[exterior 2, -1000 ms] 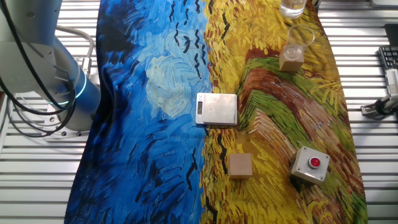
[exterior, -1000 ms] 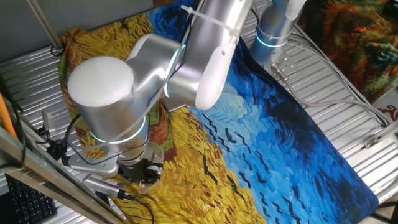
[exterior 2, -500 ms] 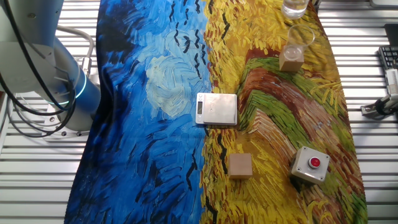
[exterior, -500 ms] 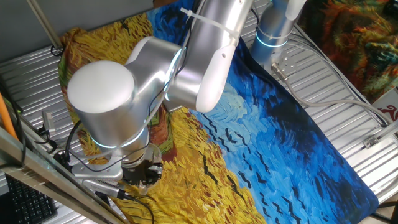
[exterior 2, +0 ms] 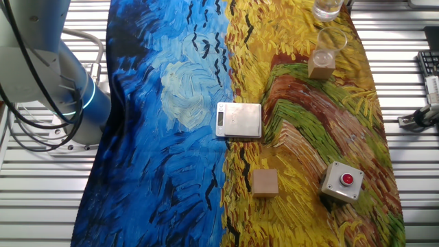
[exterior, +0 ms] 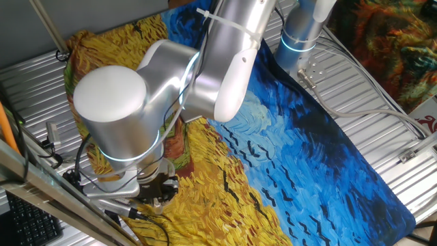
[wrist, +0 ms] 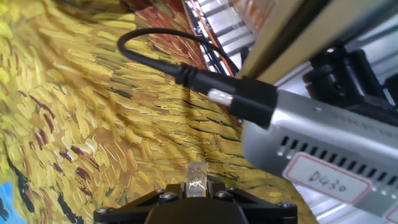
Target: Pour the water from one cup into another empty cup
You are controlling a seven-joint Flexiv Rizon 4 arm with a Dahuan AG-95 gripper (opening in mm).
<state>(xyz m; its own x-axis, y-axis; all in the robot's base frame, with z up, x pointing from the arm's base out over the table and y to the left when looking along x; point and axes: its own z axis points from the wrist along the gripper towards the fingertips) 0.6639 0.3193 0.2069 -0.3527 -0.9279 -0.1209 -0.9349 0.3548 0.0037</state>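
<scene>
Your clear tumbler [exterior 2: 327, 7] is still at the top edge; peach cup [exterior 2: 322, 55] sits put. Gripper [exterior: 153, 191] visible, well above the table — nearly closed.

- Lighting: bright and even across all 3 views; colours of the painted cloth [exterior 2: 178, 103] are vivid, with no dim areas.
- Glare: a soft highlight on the arm's rounded silver housing [exterior: 113, 96], lit from above.
- Shadows: faint, short and diffuse beside the small blocks [exterior 2: 265, 183].
- Focus: both fixed views are sharp.
- Hand view: the grey device [wrist: 323, 149] close to the lens is soft, and the cloth beyond is clearer.
</scene>
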